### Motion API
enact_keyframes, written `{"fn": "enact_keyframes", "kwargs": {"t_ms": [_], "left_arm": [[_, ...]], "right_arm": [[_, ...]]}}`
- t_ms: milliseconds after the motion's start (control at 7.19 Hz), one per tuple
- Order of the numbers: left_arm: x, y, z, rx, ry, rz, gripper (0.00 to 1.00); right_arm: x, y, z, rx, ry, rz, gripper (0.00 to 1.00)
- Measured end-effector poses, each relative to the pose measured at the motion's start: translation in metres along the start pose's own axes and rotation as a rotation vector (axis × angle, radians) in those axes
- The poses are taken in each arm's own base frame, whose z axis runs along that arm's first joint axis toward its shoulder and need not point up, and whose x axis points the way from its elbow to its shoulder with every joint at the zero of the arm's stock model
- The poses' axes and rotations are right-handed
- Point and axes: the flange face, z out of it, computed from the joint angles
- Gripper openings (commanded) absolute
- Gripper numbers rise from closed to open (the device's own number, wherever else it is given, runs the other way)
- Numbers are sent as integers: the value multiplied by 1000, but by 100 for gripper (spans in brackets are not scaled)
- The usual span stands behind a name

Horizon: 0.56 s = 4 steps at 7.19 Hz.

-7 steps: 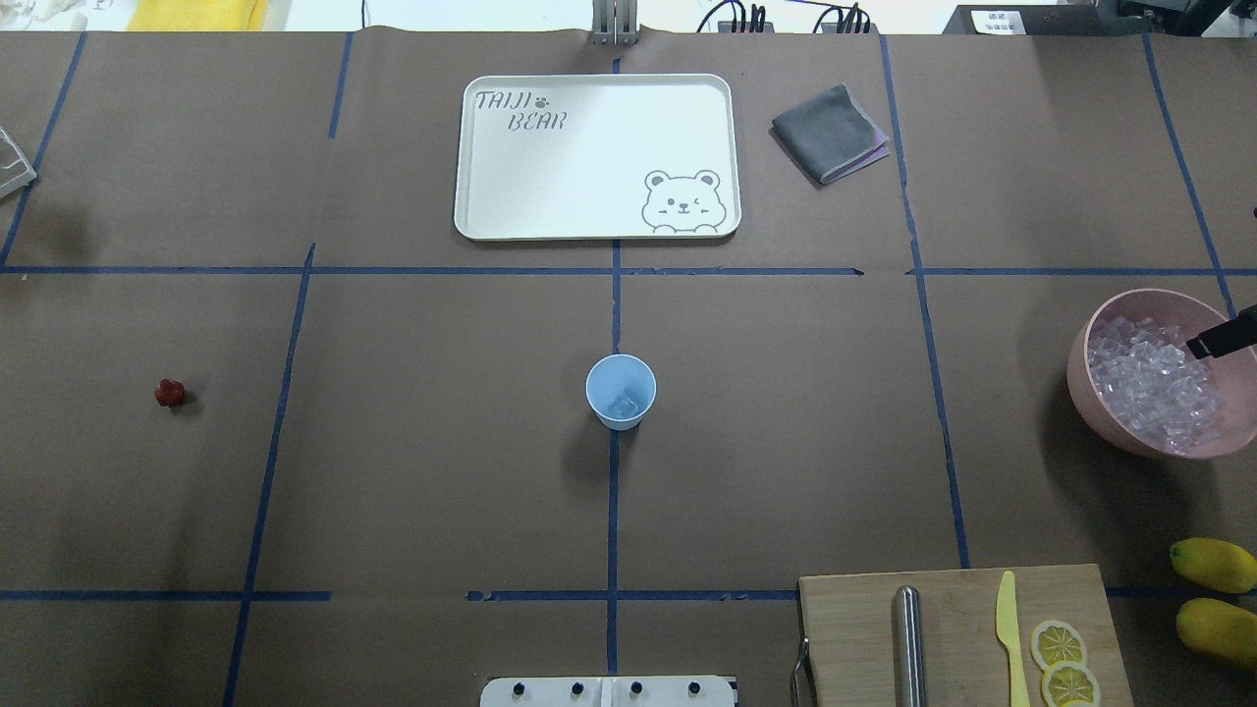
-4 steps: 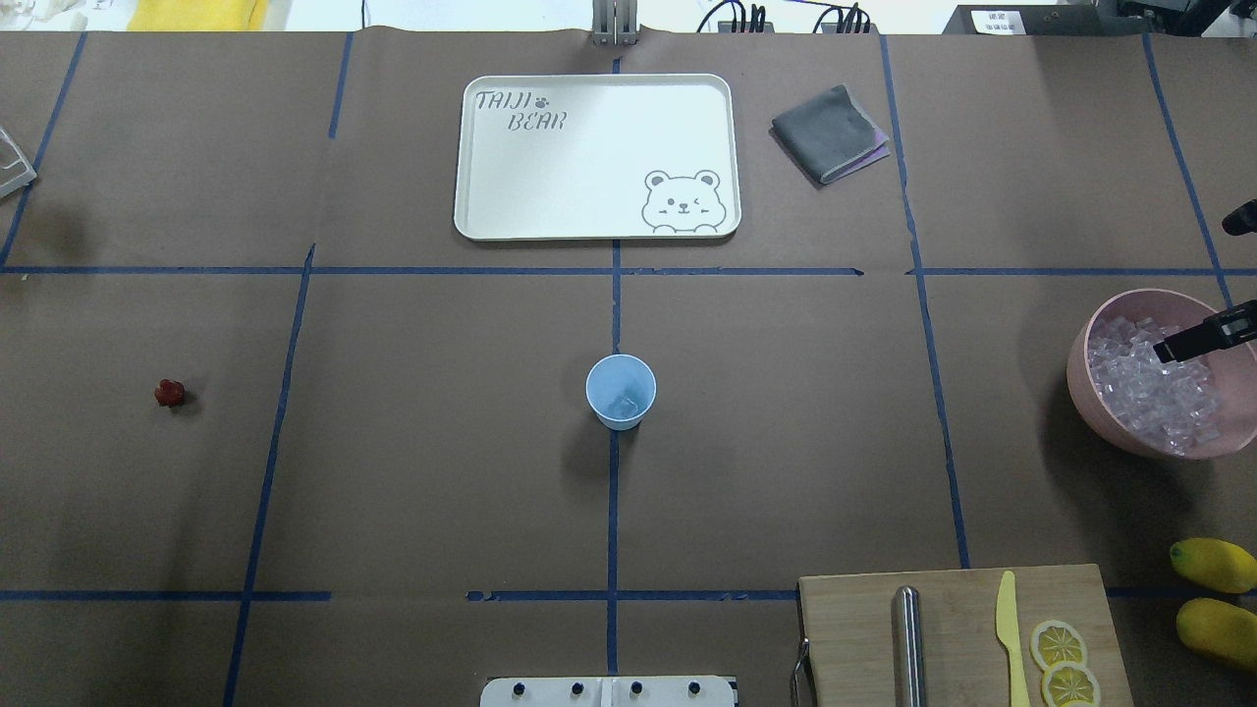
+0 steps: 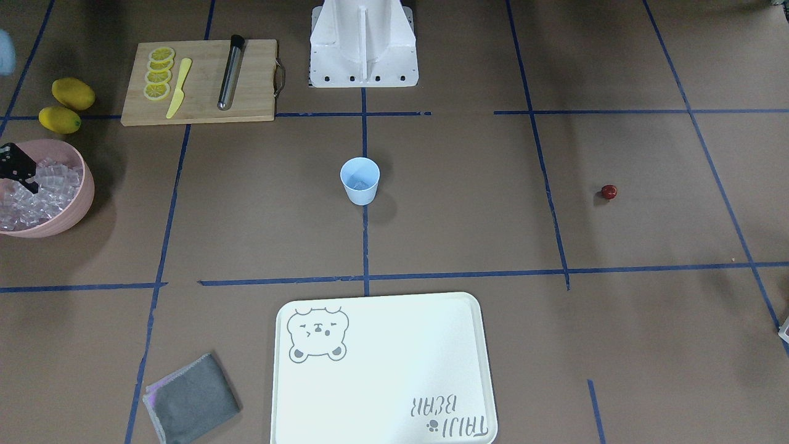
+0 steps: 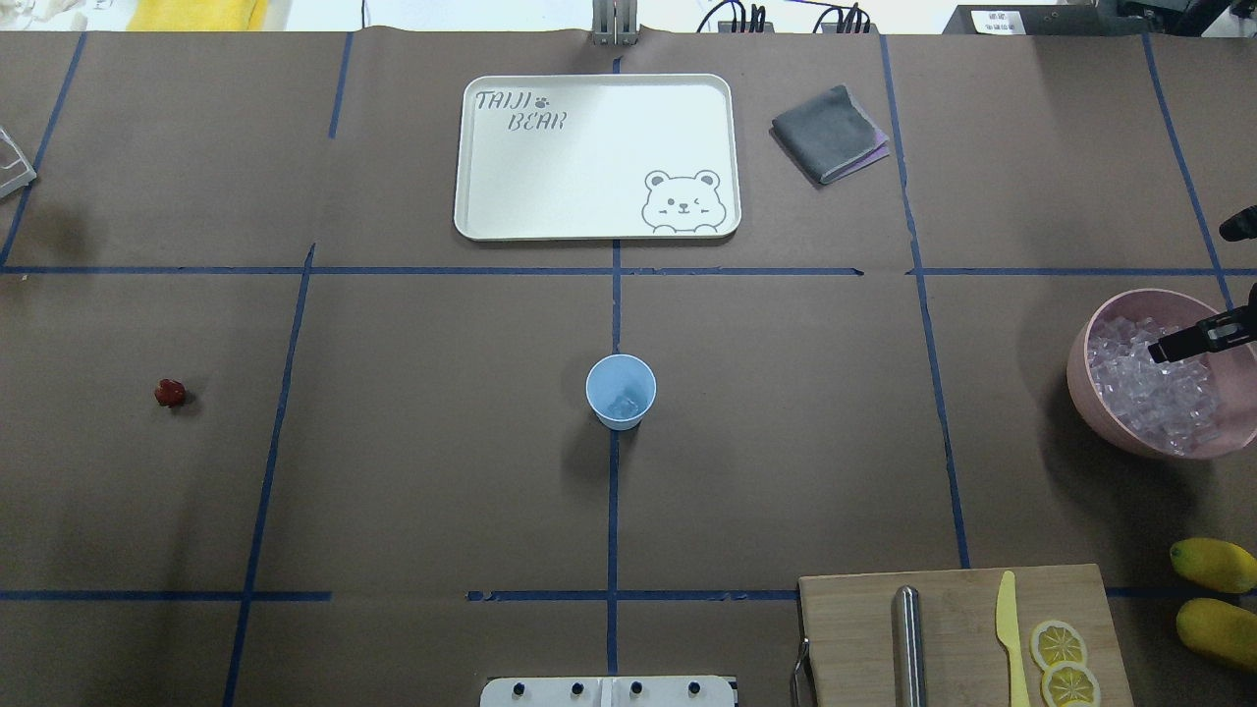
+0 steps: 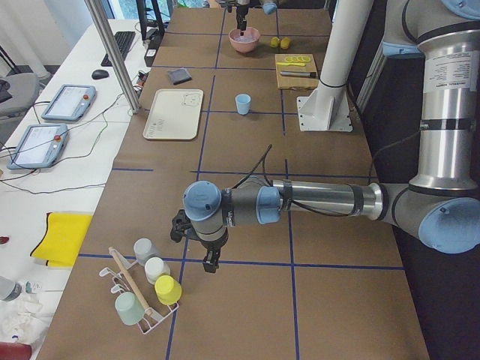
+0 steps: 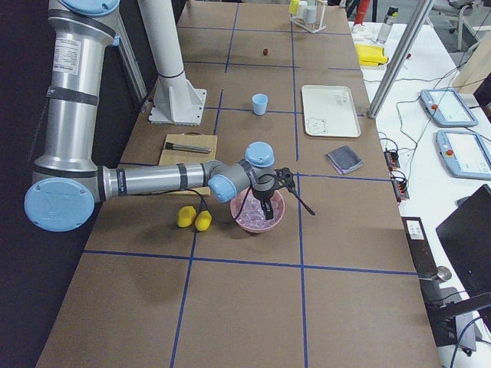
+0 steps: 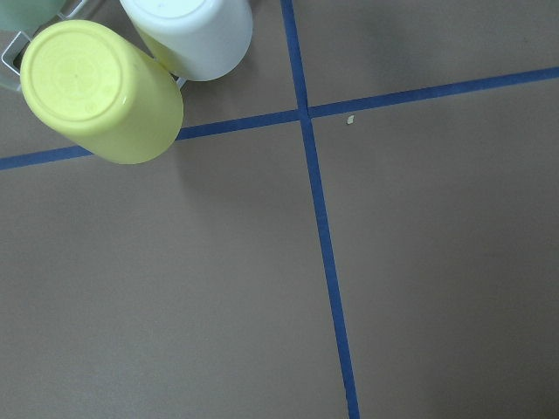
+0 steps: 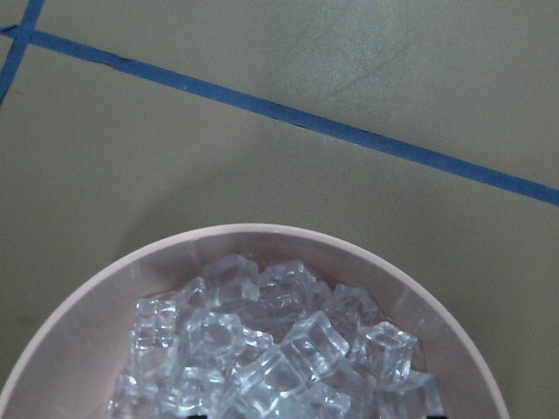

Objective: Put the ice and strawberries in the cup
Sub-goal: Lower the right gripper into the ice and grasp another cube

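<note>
The pale-blue cup stands at the table's centre with a clear ice cube in it; it also shows in the front view. The dark-red strawberry lies alone at the far left. The pink bowl at the right edge is heaped with ice cubes. My right gripper hangs over the bowl's ice, jaws apart and empty. My left gripper shows only in the exterior left view, beside a cup rack; I cannot tell whether it is open or shut.
A white bear tray and a grey cloth lie at the far side. A cutting board holds a metal rod, a yellow knife and lemon slices. Two lemons lie by it. A cup rack stands at the left end.
My right gripper has slid a little further in over the bowl's ice, toward the table's centre. The cup, the strawberry and the left arm have not moved.
</note>
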Motion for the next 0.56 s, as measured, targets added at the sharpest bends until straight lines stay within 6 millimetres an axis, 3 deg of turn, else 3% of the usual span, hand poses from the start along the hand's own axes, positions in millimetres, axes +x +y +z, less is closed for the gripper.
{"fn": "enact_keyframes", "kwargs": {"t_ms": [278, 556], "left_arm": [[0, 0, 0, 0, 1, 0, 100], [1, 0, 0, 1, 1, 2, 100]], "right_arm": [[-2, 1, 3, -6, -1, -1, 82], [-6, 2, 6, -14, -3, -8, 72]]}}
